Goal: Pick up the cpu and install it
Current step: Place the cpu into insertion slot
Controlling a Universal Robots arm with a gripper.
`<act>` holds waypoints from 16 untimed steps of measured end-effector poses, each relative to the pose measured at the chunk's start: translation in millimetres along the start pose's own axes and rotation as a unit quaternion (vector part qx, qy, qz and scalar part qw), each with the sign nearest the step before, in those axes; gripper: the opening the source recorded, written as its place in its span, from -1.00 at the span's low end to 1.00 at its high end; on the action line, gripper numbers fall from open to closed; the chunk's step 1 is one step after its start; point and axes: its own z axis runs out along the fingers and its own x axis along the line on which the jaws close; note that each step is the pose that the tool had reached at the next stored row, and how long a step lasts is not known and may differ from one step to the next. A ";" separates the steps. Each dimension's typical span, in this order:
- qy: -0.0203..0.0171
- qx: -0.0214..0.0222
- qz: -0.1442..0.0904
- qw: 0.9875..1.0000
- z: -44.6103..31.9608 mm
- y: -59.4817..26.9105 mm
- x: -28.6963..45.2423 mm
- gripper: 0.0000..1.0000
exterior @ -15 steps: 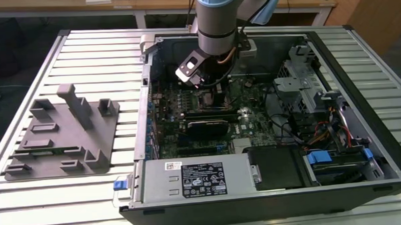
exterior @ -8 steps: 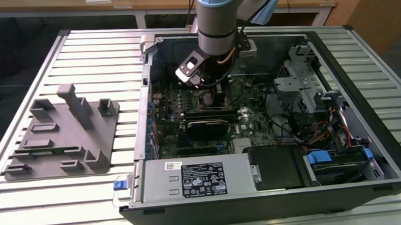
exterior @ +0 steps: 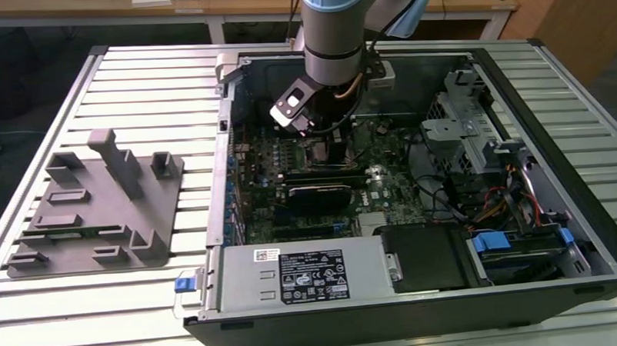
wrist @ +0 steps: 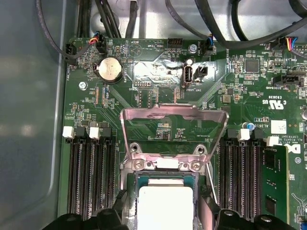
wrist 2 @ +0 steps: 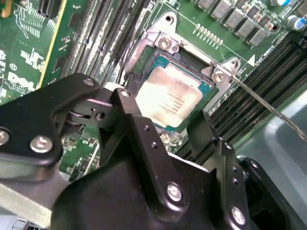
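Observation:
The cpu, a small square chip with a silver top, lies flat in the motherboard socket; it also shows in the first wrist view as the cpu. The socket's metal load plate stands raised behind it, and the thin lever wire sticks out to one side. My gripper hangs low inside the computer case, right over the socket. Its black fingers stand on either side of the chip with a gap showing, so it is open. In the exterior view the gripper is over the board's middle.
A grey plastic tray with blocks sits on the table at the exterior view's left. Inside the case are a black rectangular card, memory slots, cables, a drive cage and the power supply.

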 end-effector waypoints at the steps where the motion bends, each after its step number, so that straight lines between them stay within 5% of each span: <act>1: 0.000 0.000 0.000 1.000 0.0 0.0 0.0 0.34; 16: 0.000 0.000 0.002 1.000 -0.6 -4.2 0.1 0.34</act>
